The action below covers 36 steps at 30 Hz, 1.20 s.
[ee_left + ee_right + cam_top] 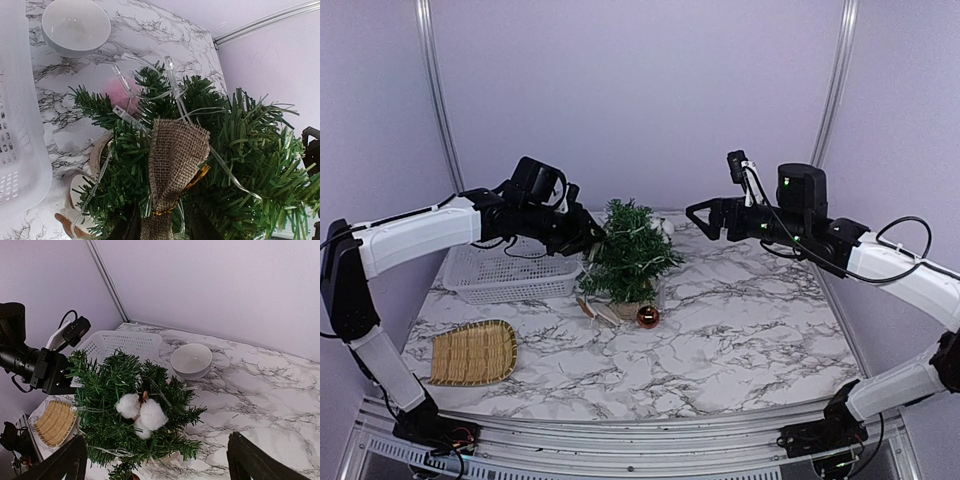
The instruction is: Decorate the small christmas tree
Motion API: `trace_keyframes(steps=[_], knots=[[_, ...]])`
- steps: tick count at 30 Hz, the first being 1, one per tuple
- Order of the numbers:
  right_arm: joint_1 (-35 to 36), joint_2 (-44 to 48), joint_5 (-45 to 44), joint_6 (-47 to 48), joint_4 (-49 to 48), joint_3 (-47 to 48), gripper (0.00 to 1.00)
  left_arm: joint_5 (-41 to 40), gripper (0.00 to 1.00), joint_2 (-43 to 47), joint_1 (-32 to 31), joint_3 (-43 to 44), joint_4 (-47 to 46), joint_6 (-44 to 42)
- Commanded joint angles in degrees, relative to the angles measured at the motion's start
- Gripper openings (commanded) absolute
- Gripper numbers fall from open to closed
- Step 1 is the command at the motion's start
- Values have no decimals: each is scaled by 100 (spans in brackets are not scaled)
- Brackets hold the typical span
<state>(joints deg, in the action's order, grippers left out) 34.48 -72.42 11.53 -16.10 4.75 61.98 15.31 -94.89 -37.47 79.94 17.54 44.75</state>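
The small christmas tree (pixel 630 252) stands mid-table in its tan pot (pixel 98 156). A clear light string (pixel 175 95) lies over its branches, and a white cotton sprig (pixel 141 412) sits on its right side. My left gripper (pixel 592 238) is at the tree's left side, partly open around a burlap bow (pixel 176 155) with a gold tie, which lies against the branches; the dark fingers (pixel 125 227) show at either side of it. My right gripper (pixel 701 214) hovers right of the tree, open wide and empty.
A white plastic basket (pixel 508 274) sits left of the tree and a woven bamboo tray (pixel 472 352) at the front left. A red ball ornament (pixel 647 317) and small pale pieces (pixel 596 308) lie by the pot. A white bowl (pixel 191 360) stands behind the tree.
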Motion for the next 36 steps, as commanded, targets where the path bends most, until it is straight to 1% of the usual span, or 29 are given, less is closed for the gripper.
trace_keyframes(steps=[1,7,9,11,15,28,36], knots=[[-38,64,41,-35,-145,-1,95,-279,35,298,-14,179,239,-164],[-40,44,52,-25,-167,16,95,-358,36,312,-14,264,287,-265],[-43,44,40,-12,-172,25,95,-362,34,298,-10,327,296,-317],[-42,40,34,0,-176,25,95,-394,30,295,-14,369,299,-356],[-39,22,16,18,-189,34,95,-349,19,195,-14,432,325,-414],[-38,0,-45,26,-123,51,95,71,1,-216,-22,411,343,-566],[-43,-9,-54,38,-115,60,95,167,0,-383,-35,497,426,-637]])
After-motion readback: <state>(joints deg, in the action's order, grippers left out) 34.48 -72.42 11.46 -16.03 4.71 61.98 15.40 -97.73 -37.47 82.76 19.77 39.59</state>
